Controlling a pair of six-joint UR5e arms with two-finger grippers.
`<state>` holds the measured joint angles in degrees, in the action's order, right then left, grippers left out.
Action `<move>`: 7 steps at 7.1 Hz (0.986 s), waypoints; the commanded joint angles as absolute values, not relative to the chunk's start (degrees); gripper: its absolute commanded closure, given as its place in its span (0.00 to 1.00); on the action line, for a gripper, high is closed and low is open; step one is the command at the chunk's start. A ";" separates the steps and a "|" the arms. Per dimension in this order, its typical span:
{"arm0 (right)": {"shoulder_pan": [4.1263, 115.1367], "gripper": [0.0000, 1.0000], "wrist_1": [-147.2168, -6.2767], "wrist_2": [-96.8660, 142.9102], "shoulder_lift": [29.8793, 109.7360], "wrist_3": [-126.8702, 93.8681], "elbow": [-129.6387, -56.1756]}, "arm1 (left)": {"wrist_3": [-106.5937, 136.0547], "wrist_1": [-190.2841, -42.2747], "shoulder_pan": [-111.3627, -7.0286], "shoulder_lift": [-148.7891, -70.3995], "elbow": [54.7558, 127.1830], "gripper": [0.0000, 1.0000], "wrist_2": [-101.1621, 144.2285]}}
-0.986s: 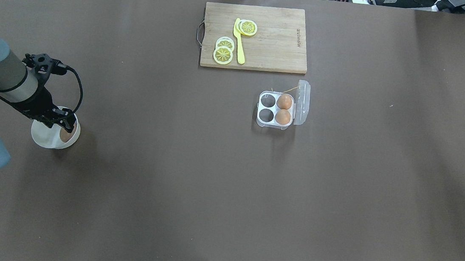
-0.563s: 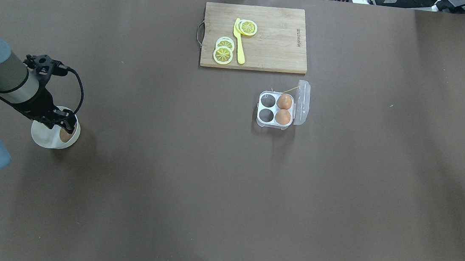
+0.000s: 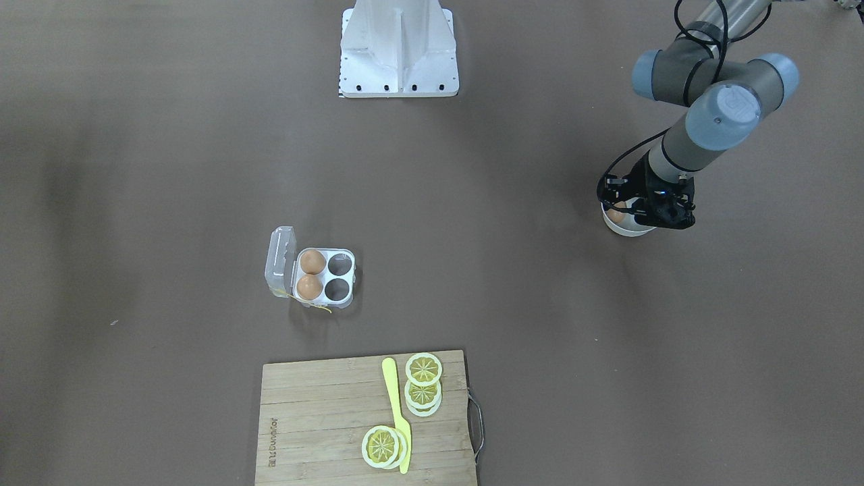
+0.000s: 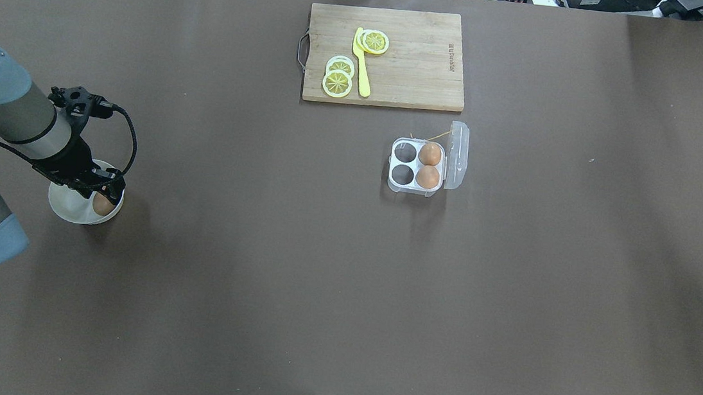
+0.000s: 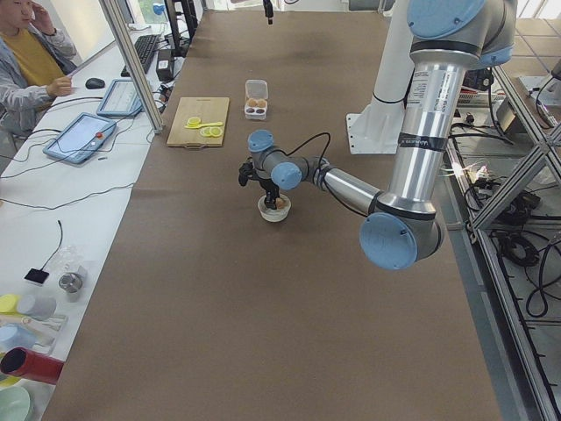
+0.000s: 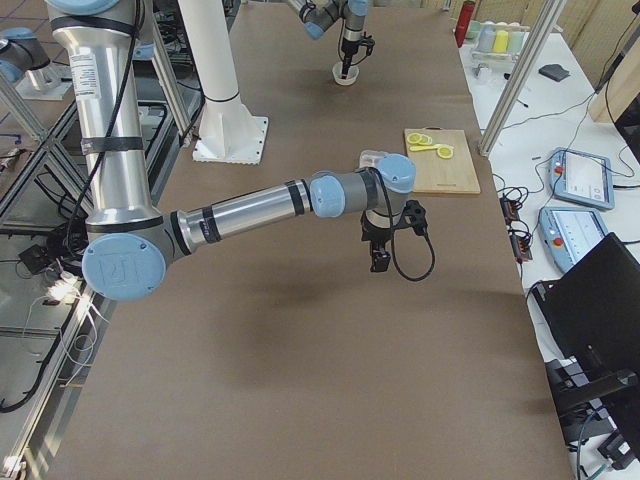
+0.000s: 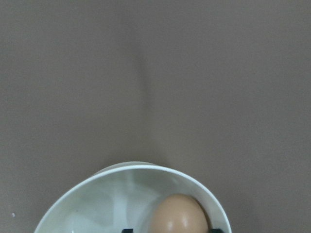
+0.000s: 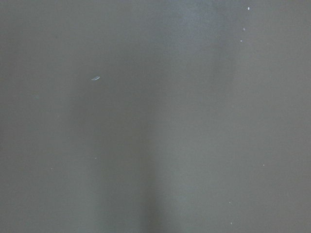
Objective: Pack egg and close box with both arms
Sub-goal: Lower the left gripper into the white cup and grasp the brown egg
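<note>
A light-brown egg [image 4: 103, 204] lies in a round white bowl [image 4: 63, 208] at the table's left. My left gripper [image 4: 103, 191] reaches down into the bowl. In the left wrist view the egg [image 7: 177, 216] sits between two fingertips [image 7: 127, 230] with a gap on one side, so the gripper looks open. The clear egg box [image 4: 416, 165] stands at mid table with its lid open to the right and two eggs [image 4: 429, 165] in the cells beside the lid. My right gripper [image 6: 378, 262] hovers over bare table; I cannot tell whether it is open or shut.
A wooden cutting board [image 4: 417, 55] with lemon slices [image 4: 338, 77] and a yellow knife [image 4: 361, 63] lies behind the box. The white robot base [image 3: 398, 47] stands at the near table edge. A person [image 5: 26, 53] sits at a side desk.
My left arm has shifted slightly to the right over the bowl, and more of the egg now shows beside the fingers. The box and right arm have not moved.
</note>
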<state>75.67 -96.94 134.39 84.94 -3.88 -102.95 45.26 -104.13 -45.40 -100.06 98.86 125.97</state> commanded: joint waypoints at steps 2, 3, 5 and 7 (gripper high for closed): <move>75.67 0.00 -96.94 134.38 84.73 -3.87 -102.83 | 45.26 -104.06 -45.35 -100.02 98.79 0.89 126.03; 75.67 0.00 -96.94 134.38 84.73 -3.95 -102.83 | 45.26 -103.98 -45.44 -99.93 98.88 1.00 126.12; 75.67 0.00 -96.94 134.38 84.38 -3.96 -102.92 | 44.65 -103.36 -46.14 -99.23 102.11 1.00 128.92; 75.59 0.00 -96.94 134.38 83.94 -4.74 -102.92 | 43.34 -100.31 -50.08 -98.35 106.59 1.00 129.02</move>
